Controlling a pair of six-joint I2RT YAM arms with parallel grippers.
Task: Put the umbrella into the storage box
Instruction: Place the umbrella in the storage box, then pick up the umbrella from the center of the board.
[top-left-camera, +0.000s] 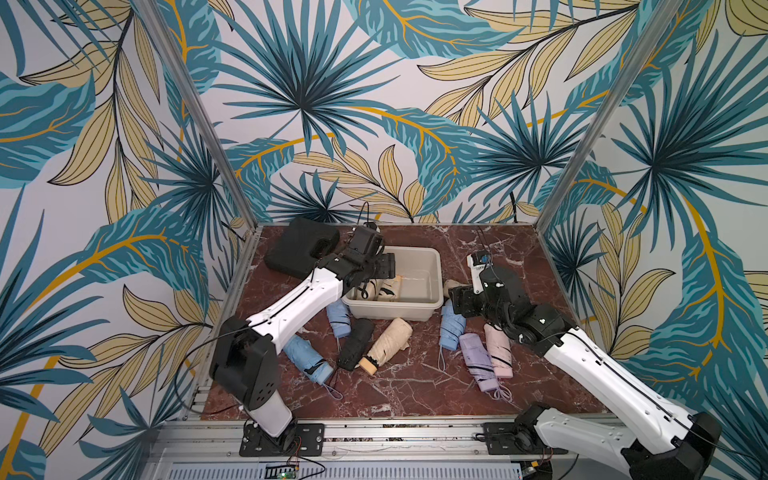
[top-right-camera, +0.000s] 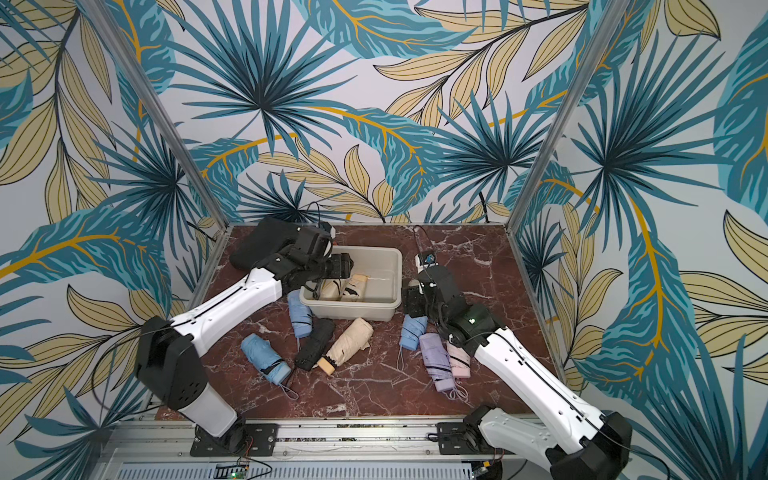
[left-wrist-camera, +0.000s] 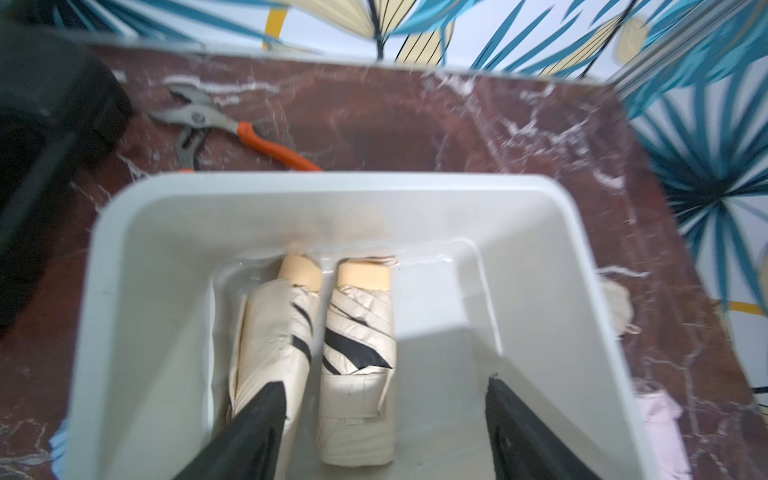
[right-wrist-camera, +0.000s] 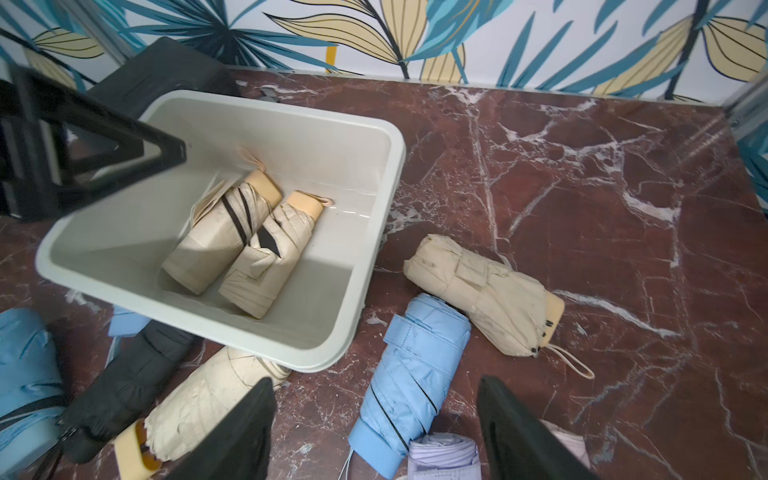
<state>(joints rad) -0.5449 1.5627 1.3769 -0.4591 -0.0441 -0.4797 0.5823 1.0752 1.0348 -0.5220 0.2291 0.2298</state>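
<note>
Several folded umbrellas (top-left-camera: 388, 343) lie loose on the marble table (top-left-camera: 415, 386) nearest me. My right gripper (right-wrist-camera: 374, 384) hangs open and empty over a blue one (right-wrist-camera: 411, 365), beside the storage box (top-left-camera: 395, 311). My left gripper (left-wrist-camera: 384, 388) gapes empty above the box, where two cream umbrellas (left-wrist-camera: 357, 374) lie side by side. Behind it sit pliers (left-wrist-camera: 232, 124) and a black case (top-left-camera: 301, 247).

The box (top-left-camera: 395, 309), an off-white tub with rounded corners and a flared rim, stands upright. Inside lie a folded cream umbrella (right-wrist-camera: 216, 245) and a second cream umbrella (right-wrist-camera: 266, 266), side by side and touching, tan handles toward the far wall. Just outside its near wall lie a blue umbrella (top-left-camera: 338, 318), a black umbrella (top-left-camera: 355, 343) and a third cream umbrella (top-left-camera: 388, 343).
</note>
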